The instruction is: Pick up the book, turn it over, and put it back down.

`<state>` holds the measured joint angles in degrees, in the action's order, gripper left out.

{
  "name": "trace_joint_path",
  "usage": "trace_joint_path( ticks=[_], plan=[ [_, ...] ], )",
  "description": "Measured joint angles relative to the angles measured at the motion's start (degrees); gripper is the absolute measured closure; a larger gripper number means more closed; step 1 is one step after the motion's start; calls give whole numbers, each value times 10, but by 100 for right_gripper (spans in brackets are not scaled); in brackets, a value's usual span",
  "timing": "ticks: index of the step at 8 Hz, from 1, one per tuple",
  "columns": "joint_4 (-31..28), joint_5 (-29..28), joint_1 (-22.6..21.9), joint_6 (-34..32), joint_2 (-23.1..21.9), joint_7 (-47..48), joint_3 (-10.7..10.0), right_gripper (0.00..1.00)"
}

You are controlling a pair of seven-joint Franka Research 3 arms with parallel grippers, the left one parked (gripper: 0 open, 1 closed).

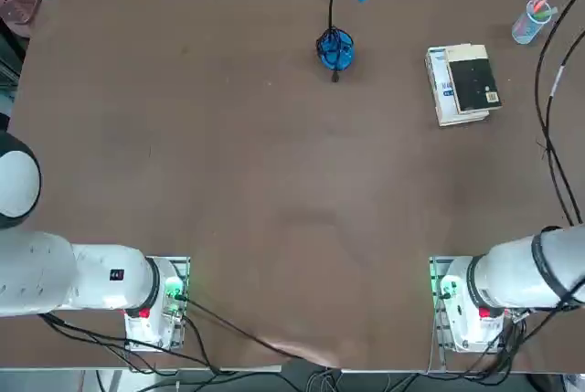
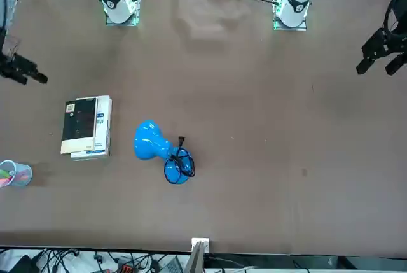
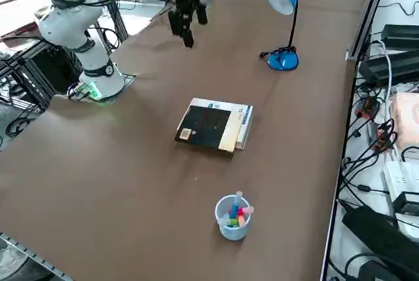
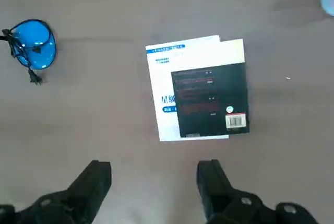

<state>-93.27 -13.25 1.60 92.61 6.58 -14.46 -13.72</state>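
1. The book [image 4: 211,100], black cover up with a small pale label at one corner, is seen lying flat on top of a larger white book with blue print [image 4: 172,80], at the far right part of the table [image 1: 228,164] as reckoned from the robot.
2. The right gripper [image 4: 154,179] is held in the air above the table, well apart from the book; its 2 fingers [image 4: 96,179] are spread wide and nothing is held between them.
3. In the right side view the right gripper [image 3: 186,24] is shown pointing downward, raised above the bare table between the arm's base and the blue desk lamp [image 3: 286,25].
4. The step in hand is judged to be the approach: the book has not yet been reached or lifted.
5. The next move is judged to call for the gripper to be carried over the book and lowered at one edge, so that only the thin black book is taken and the white one beneath is left.
6. A cup of coloured pens [image 3: 233,217] stands near the 2 books and should be avoided.
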Motion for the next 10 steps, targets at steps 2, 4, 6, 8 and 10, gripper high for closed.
trace_joint_path(
  ticks=[2,4,6,8,10],
  plan=[
    [12,-65,45,4,70,-52,-13,0],
    [24,-156,117,5,146,-159,-14,0],
    [27,-242,183,4,222,-270,-15,0],
    [31,-310,220,3,290,-357,-15,0],
    [35,-379,250,0,346,-408,-15,0]
  ],
)
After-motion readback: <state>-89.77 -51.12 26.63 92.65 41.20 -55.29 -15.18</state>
